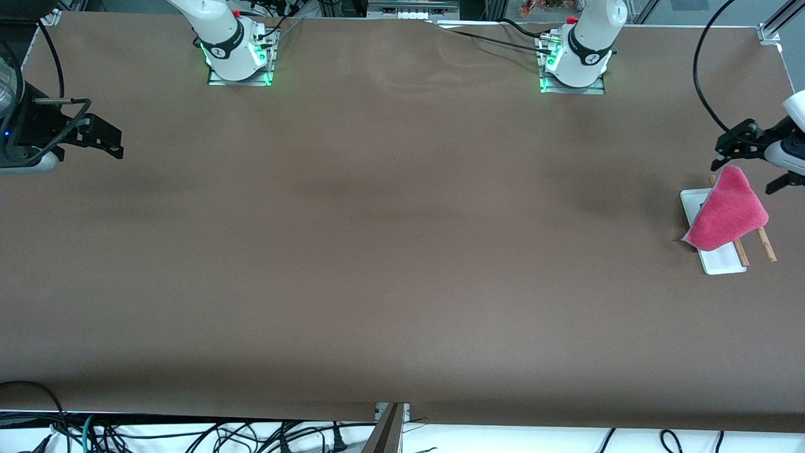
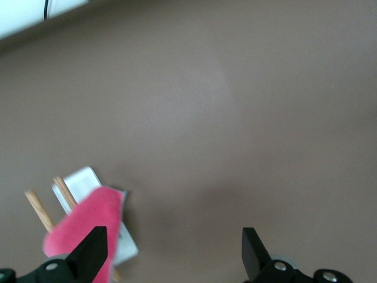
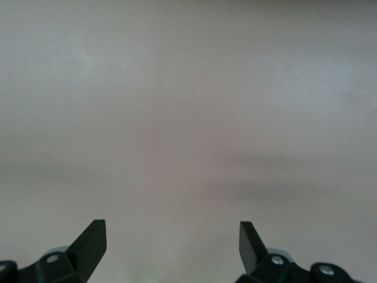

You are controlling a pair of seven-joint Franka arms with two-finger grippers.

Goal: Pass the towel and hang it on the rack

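The pink-red towel (image 1: 726, 211) hangs draped over the rack (image 1: 723, 258), whose white base and two brown rods (image 1: 766, 244) stick out from under it at the left arm's end of the table. My left gripper (image 1: 745, 173) is open and empty, high above the table. In the left wrist view the towel (image 2: 82, 227) and the rack (image 2: 79, 180) lie beside one fingertip (image 2: 94, 244) of my left gripper (image 2: 175, 247). My right gripper (image 1: 116, 139) waits open and empty at the right arm's end, with only bare table under it in its wrist view (image 3: 172, 236).
The brown table (image 1: 402, 251) is bare between the two arms. The arm bases (image 1: 239, 56) (image 1: 575, 63) stand along the edge farthest from the front camera. Cables (image 1: 188, 434) hang below the near edge. The rack stands close to the table's end edge.
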